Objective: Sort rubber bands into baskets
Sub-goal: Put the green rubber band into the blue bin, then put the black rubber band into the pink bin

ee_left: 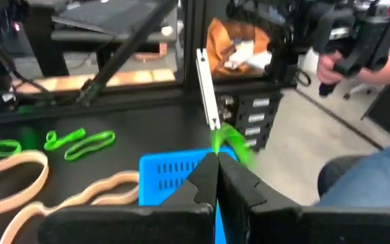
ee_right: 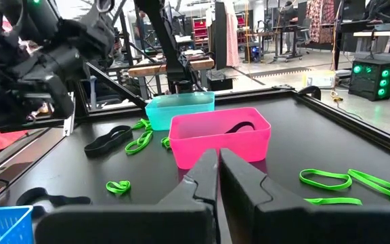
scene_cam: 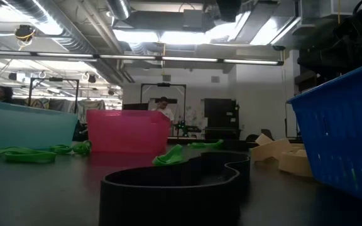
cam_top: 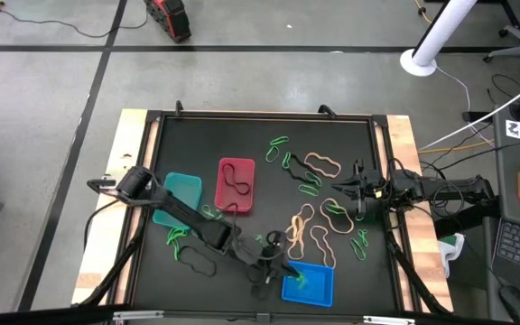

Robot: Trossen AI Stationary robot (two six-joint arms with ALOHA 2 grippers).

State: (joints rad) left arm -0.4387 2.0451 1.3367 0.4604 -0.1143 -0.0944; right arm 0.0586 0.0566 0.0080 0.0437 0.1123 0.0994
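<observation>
- We found the left gripper [cam_top: 283, 269] at about six o'clock on the table, just over the near edge of the blue basket [cam_top: 312, 287], its fingers pressed together on a green band [ee_left: 227, 141] that hung from the tips above the basket's rim.
- The right gripper [cam_top: 357, 191] waited at about three o'clock, fingers closed on nothing we could see, among loose tan bands [cam_top: 321, 163] and green ones.
- The red basket [cam_top: 236, 185] sat near centre with a black band [cam_top: 234, 191] inside; the teal basket [cam_top: 179, 199] lay toward nine o'clock.
- To do the drop well, we judged the left gripper should move further over the blue basket's middle before parting its fingers (the band dangled close to the rim and could catch on it).
- A thin loop might cling to a fingertip, so we would open wide and lift straight up.
- Green seemed already inside the blue basket, so this band matched it, we judged.
</observation>
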